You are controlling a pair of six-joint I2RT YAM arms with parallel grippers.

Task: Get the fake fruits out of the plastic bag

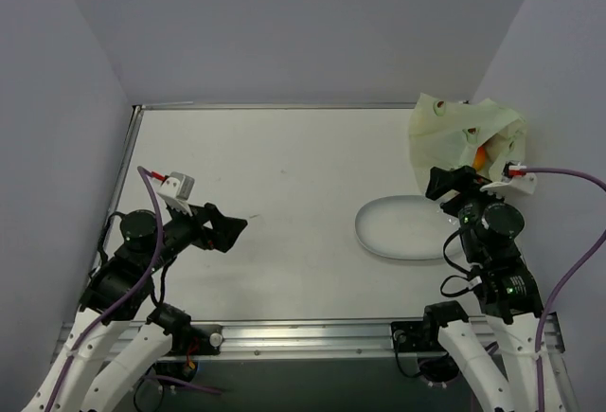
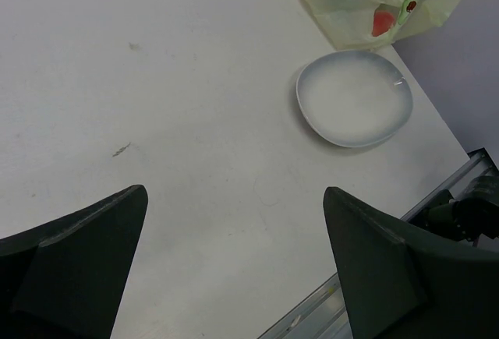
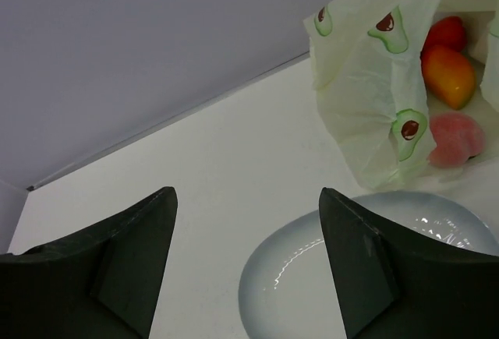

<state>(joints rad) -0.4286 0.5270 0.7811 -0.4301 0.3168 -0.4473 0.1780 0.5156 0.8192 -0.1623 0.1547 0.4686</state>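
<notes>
The bag (image 1: 464,137) slumps in the far right corner of the desk (image 1: 284,194), just behind the plate (image 1: 398,227), with its mouth turned toward the right arm. The fruits that show are all inside it: a red one (image 3: 446,33), an orange oval (image 3: 448,76) and a peach (image 3: 456,140) nearest the opening. The right end effector (image 3: 245,261) hovers over the plate's near edge with its fingers apart and nothing between them. The left end effector (image 2: 234,269) is spread wide and empty, well away over the left of the desk. Nothing pins the bag, so the likeliest slip is the right fingers catching thin film along with a fruit and dragging the whole bag forward. A push could also fold the soft mouth shut over the fruits. The glossy, rounded fruits may squirt out of a pinch that lands off-centre and roll deeper in. The walls close beside the bag leave little room to approach. No brand, label or writing can be read anywhere — the bag carries only small avocado pictures.
</notes>
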